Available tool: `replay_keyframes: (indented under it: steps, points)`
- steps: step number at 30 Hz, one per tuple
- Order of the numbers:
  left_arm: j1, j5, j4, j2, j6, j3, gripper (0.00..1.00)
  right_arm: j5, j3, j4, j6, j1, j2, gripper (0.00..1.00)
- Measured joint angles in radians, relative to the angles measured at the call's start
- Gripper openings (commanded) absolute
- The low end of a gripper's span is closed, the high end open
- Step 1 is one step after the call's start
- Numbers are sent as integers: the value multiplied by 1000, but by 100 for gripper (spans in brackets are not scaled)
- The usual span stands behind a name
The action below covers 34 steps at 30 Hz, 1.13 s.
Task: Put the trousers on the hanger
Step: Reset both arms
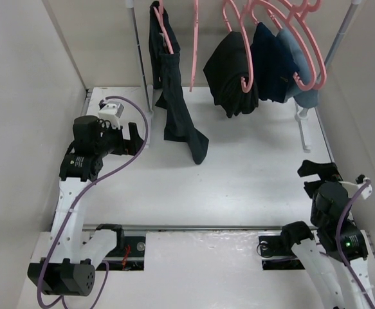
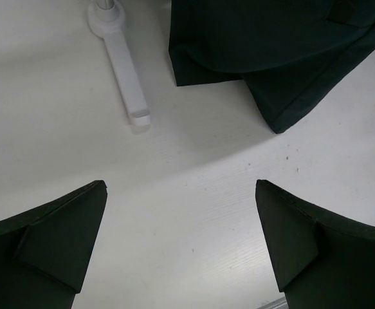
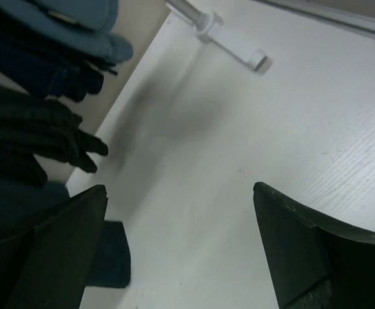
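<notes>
The black trousers point(image 1: 231, 72) hang bunched over a pink hanger point(image 1: 244, 83) at the middle of the rack, clear of the table. They also show in the right wrist view point(image 3: 26, 138) at the left edge. My left gripper point(image 1: 136, 138) is open and empty, high above the table at the left point(image 2: 181, 193). My right gripper point(image 1: 319, 172) is open and empty over the table at the right point(image 3: 179, 193). Neither touches any cloth.
A teal-black pair point(image 1: 174, 116) hangs at the rack's left, its leg ends on the table point(image 2: 271, 51) point(image 3: 110, 254). Navy point(image 1: 271, 61) and blue-grey point(image 1: 298, 58) garments hang at the right. An empty pink hanger point(image 1: 193, 45) hangs between. White rack feet point(image 2: 126, 71) point(image 3: 235, 42) stand on the table, with walls on both sides.
</notes>
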Motion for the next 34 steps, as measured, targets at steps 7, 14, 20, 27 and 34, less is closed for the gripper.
replay_keyframes:
  steps: [7,14,20,27,34]
  points:
    - [2,-15,10,-13,0,-19,100,147,3,-66,95,-1,-26,100]
    - [2,-20,15,-16,-5,-30,100,199,25,-89,121,-1,-18,100]
    - [3,-22,15,-21,-8,-32,100,208,27,-89,122,-1,-18,100]
    - [10,-23,15,-25,-8,-33,100,211,31,-85,92,-1,-18,100]
    - [10,-23,18,-25,-9,-38,100,212,34,-66,68,-1,-16,100]
